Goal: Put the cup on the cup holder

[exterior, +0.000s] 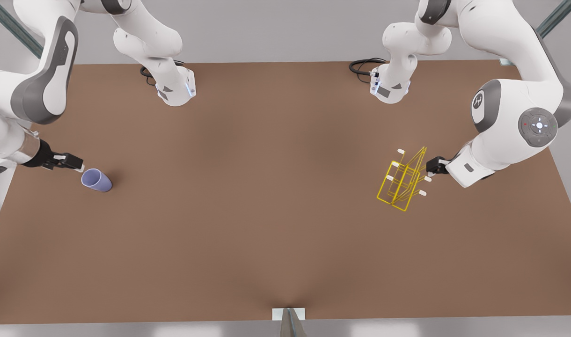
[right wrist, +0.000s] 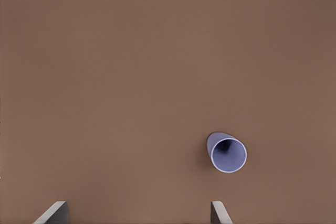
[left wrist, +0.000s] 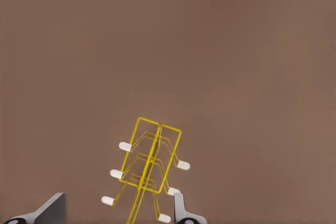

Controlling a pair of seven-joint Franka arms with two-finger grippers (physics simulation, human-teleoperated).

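Note:
The lavender-blue cup (exterior: 97, 180) (right wrist: 227, 152) rests on the brown table (exterior: 285, 201) at the front view's left, its open mouth turned toward both cameras. My right gripper (exterior: 77, 164) (right wrist: 138, 208) hovers just beside it, open and holding nothing. At the front view's right stands the cup holder (exterior: 402, 181) (left wrist: 149, 163), a yellow wire rack with white-capped prongs. Against the side of the rack away from the cup is my left gripper (exterior: 430, 169) (left wrist: 118, 203). It is open, and the rack's nearest wires reach in between its fingers (left wrist: 179, 208).
The two arm bases (exterior: 175, 89) (exterior: 391, 86) stand at the table's back edge with black cables beside them. A small white bracket (exterior: 289, 313) sits at the middle of the front edge. A wide stretch of bare tabletop lies between cup and rack.

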